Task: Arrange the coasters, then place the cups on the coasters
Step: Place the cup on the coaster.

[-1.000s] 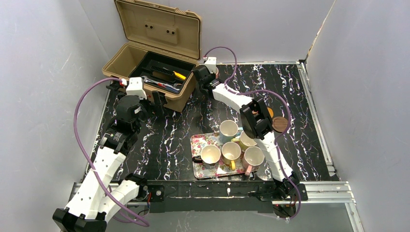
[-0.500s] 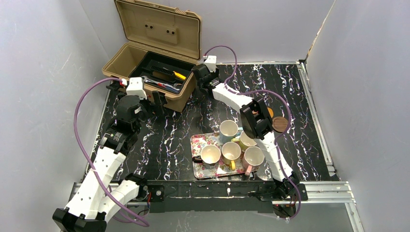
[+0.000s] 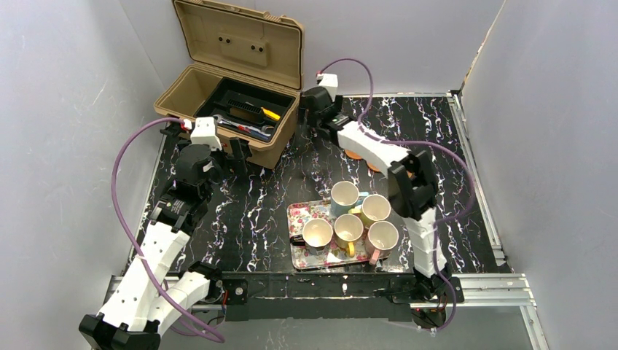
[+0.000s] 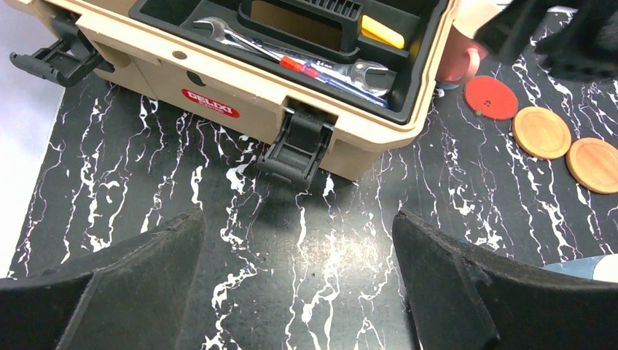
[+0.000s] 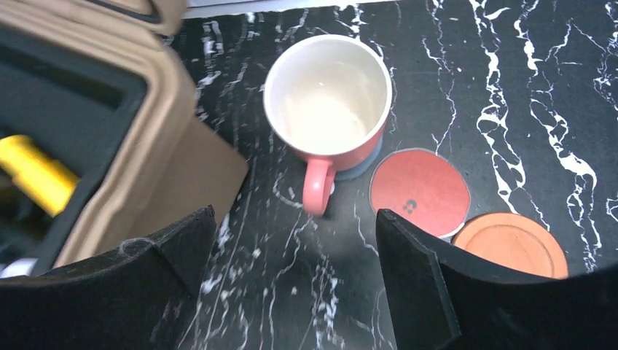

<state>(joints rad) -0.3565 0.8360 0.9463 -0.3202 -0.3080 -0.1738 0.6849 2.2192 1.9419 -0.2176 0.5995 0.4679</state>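
A pink cup (image 5: 326,109) stands upright on a blue-grey coaster (image 5: 366,168) beside the toolbox corner. My right gripper (image 5: 294,232) is open just short of the cup's handle and holds nothing. A red coaster (image 5: 419,191) and an orange coaster (image 5: 514,244) lie in a row to the cup's right. The left wrist view shows the red coaster (image 4: 490,97) and two orange coasters (image 4: 541,132). Several cups (image 3: 348,228) sit on the floral tray (image 3: 300,213). My left gripper (image 4: 297,226) hangs open over bare table in front of the toolbox. From above, the right gripper (image 3: 317,109) hides the pink cup.
An open tan toolbox (image 3: 229,102) with wrenches and a screwdriver fills the back left, its latch (image 4: 297,142) facing my left gripper. Grey walls close in three sides. The right arm (image 3: 412,189) stretches over the table right of the tray.
My right gripper has opened and let go of the pink cup, then drawn back from it. The right arm's elbow swung to the right. The left arm stayed still.
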